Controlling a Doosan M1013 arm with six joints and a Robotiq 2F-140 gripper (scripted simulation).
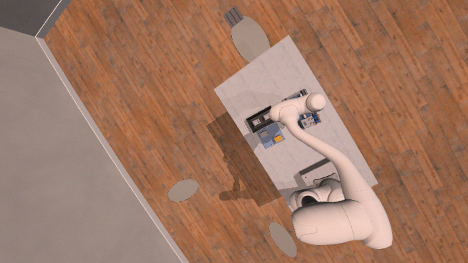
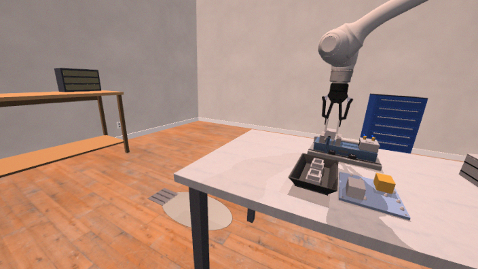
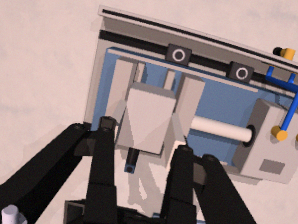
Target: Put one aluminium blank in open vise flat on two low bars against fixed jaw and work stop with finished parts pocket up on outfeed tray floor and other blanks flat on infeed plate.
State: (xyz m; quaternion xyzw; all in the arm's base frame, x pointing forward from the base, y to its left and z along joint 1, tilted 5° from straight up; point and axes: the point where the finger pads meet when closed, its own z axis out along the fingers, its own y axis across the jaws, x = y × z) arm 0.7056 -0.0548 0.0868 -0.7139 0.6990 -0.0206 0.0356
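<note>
Fingers grip an aluminium blank (image 3: 146, 120) (image 2: 330, 133), long axis roughly along the jaws.

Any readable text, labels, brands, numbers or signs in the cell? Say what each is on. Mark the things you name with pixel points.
None that can be read.
Hose block (image 2: 369, 144) (image 3: 272, 145): small dark rectangle on top, no legible characters.
Vise clamps (image 3: 178, 54) (image 3: 241, 73): ring shapes only, not text.
Arm (image 1: 336, 216) (image 2: 339, 44) and gripper (image 2: 333, 117) (image 3: 146, 118): no brand or number visible.
Blue cabinet (image 2: 394, 123): pale rows, no readable lettering.
</note>
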